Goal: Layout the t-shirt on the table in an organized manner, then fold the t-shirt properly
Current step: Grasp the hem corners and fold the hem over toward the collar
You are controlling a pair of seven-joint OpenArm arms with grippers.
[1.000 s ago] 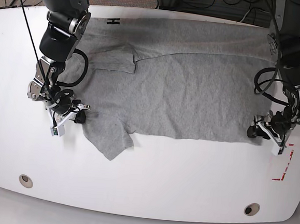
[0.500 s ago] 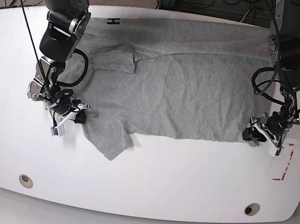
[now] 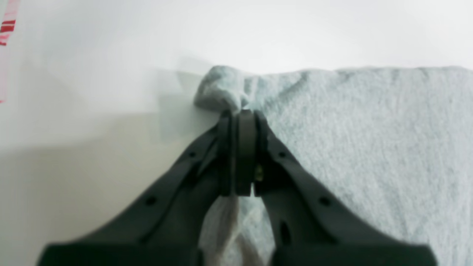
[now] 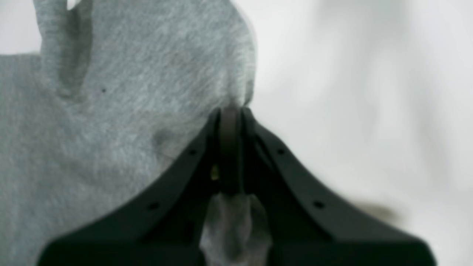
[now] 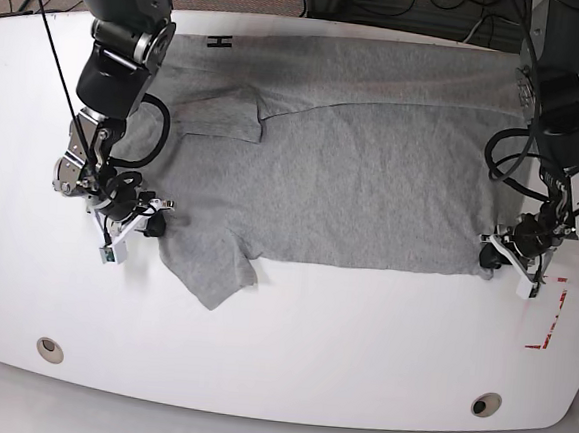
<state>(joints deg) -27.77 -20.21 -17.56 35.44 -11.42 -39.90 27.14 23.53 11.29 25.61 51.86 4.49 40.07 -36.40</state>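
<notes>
Right gripper (image 5: 146, 223): on the base view's left, at the shirt's near shoulder corner, jaws pinched tight on a fold of grey cloth; the wrist view shows fabric bunched between the closed jaws, as a second ago.
Shirt (image 5: 343, 171): spread across the middle of the worktop (image 5: 279, 346), lying sideways, hem towards the left arm, neck end towards the right arm; one sleeve (image 5: 210, 265) sticks out over the near edge, the other lies folded in on the body near the far edge. A black letter shows at the far corner.
Left gripper (image 5: 491, 256): on the base view's right, at the near hem corner. What has changed: a second ago its jaws stood wide just beside the corner; now they have moved in and closed on it. The wrist view shows a small knob of cloth squeezed out beyond the closed tips.
Red mark (image 5: 550, 322): on the worktop just beyond the left gripper, clear of the cloth.
Meaning for the task: both near corners now look held, one by each arm, so the near edge is probably ready to be lifted and carried as one.
Stage: judged as layout largely done, first fold about to start.
Risk: the loose near sleeve may drag or crumple under the fold; the left pinch looks shallow and could slip.
</notes>
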